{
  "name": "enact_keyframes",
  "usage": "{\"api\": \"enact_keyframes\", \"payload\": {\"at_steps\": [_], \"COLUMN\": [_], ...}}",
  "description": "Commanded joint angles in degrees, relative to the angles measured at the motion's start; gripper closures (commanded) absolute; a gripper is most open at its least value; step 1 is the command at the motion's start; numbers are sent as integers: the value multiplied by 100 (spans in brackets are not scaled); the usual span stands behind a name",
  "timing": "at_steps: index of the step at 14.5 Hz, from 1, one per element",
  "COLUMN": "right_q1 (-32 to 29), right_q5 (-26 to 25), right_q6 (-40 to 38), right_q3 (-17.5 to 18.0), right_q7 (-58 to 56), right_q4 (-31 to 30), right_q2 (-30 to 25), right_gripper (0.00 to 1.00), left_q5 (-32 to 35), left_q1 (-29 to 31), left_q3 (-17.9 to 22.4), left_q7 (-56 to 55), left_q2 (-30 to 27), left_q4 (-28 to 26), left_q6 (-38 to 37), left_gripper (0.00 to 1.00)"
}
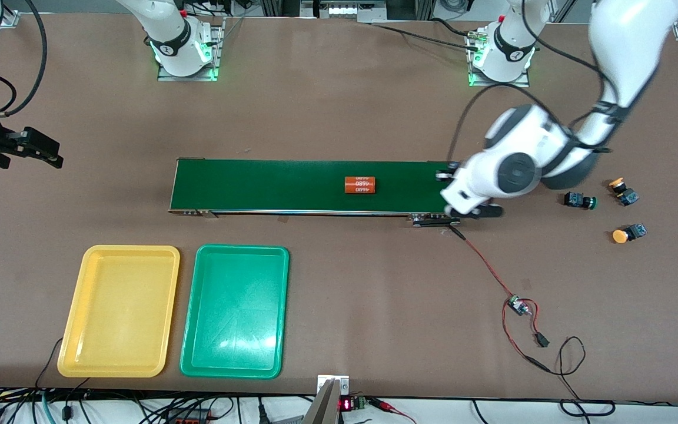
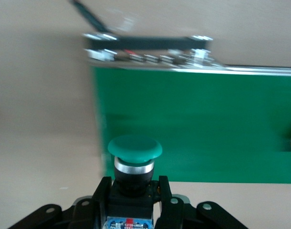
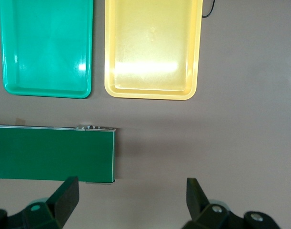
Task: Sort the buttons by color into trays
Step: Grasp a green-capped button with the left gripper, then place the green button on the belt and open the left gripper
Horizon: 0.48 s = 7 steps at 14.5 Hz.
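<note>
My left gripper (image 2: 134, 188) is shut on the black body of a green-capped button (image 2: 134, 149), held over the end of the dark-green conveyor belt (image 2: 197, 124) nearest the left arm. From the front, the left gripper (image 1: 448, 176) hides that button. Three more buttons lie on the table toward the left arm's end: one green-capped (image 1: 580, 201) and two yellow-orange-capped (image 1: 622, 191) (image 1: 628, 234). The yellow tray (image 1: 118, 310) and green tray (image 1: 235, 310) sit side by side, nearer the front camera than the belt. My right gripper (image 3: 131, 183) hangs open with nothing in it, off the belt's other end.
An orange cylinder with white print (image 1: 361, 185) lies on the conveyor belt (image 1: 309, 186). A red and black wire with a small circuit board (image 1: 515, 305) trails from the belt's end toward the front edge. The right gripper (image 1: 45, 153) waits at the table's edge.
</note>
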Motion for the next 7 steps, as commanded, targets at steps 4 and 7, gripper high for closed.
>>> {"api": "enact_keyframes", "payload": {"at_steps": [4,7], "right_q1": [-70,-79], "right_q5": [-29,-21], "right_q6": [-83,-84], "right_q3": [5,-4], "right_q7": [3,3], "right_q4": [13,5], "right_q2": [-92,-75], "right_gripper": [0,0], "left_q5": [-64,-56], "left_q1": [-170,-197], "left_q3": [21,29], "left_q7": [-613,-622], "left_q2": [93,207], "left_q4": [-445,-445], "left_q6": [963,981], "left_gripper": [72,60]}}
